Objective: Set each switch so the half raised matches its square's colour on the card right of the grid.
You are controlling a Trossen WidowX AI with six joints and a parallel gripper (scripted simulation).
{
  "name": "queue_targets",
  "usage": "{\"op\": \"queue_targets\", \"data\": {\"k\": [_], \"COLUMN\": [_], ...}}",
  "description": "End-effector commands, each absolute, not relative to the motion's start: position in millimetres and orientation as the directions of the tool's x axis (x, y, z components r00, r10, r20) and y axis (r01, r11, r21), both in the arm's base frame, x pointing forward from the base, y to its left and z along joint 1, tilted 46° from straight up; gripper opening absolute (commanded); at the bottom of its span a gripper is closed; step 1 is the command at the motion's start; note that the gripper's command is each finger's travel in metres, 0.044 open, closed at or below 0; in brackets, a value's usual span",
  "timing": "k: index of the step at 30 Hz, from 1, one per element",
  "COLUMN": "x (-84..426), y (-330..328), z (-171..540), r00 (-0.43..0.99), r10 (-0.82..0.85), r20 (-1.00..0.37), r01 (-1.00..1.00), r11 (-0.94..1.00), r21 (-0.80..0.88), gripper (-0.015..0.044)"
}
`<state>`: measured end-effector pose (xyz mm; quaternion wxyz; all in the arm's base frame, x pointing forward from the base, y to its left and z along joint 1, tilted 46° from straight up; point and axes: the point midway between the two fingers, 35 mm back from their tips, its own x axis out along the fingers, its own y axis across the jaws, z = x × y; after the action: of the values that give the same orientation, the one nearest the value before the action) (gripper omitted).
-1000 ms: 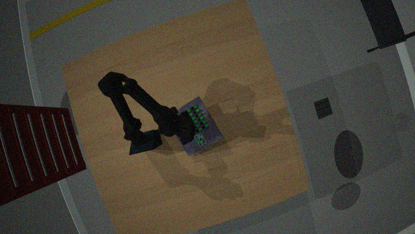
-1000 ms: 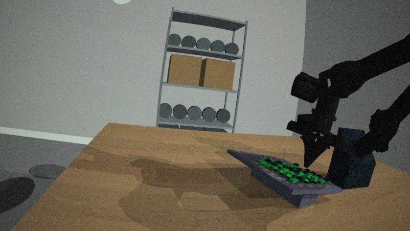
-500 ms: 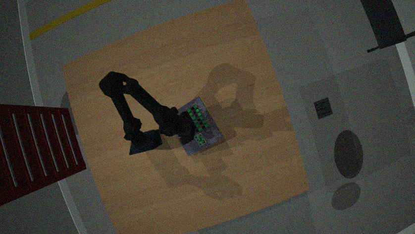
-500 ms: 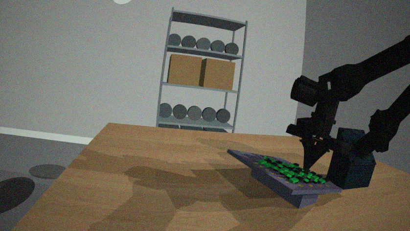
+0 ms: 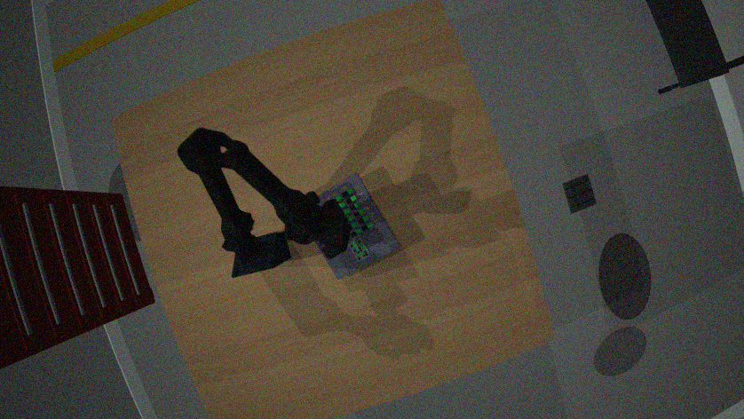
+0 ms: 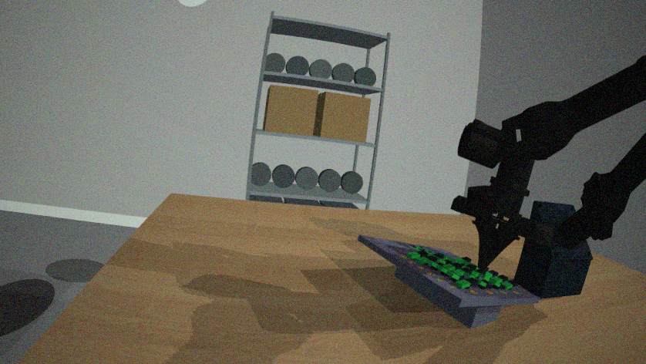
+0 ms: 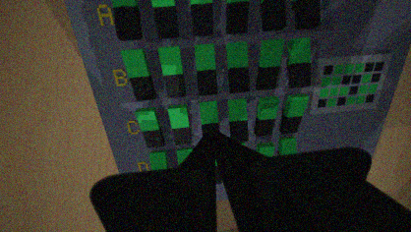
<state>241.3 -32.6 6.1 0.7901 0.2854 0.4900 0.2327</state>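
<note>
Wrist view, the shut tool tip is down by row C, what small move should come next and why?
Probably press straight down a little. The shut tool has its tip at the near, dark end of row C's third switch, whose green half shows just beyond; the exterior view puts the tip among the switches. Whether it has tipped cannot be told.

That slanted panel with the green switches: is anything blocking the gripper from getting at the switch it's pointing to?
Nothing visible does. The gripper is shut, its tip right at the dark near half of the third switch in row C on the panel. Whether it actually touches cannot be told. The card lies well off to the side.
</note>
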Motion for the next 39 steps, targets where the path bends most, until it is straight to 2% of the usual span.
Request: {"op": "queue_targets", "data": {"k": [1, 39], "x": [240.7, 242.4], "y": [-31.7, -28.7], "z": [5.4, 2.4], "r00": [0.41, 0.41], "r10": [0.651, 0.651], "r20": [-0.639, -0.639], "r01": [-0.081, -0.081], "r11": [0.724, 0.724], "r21": [0.685, 0.685], "gripper": [0.0, 0.0]}}
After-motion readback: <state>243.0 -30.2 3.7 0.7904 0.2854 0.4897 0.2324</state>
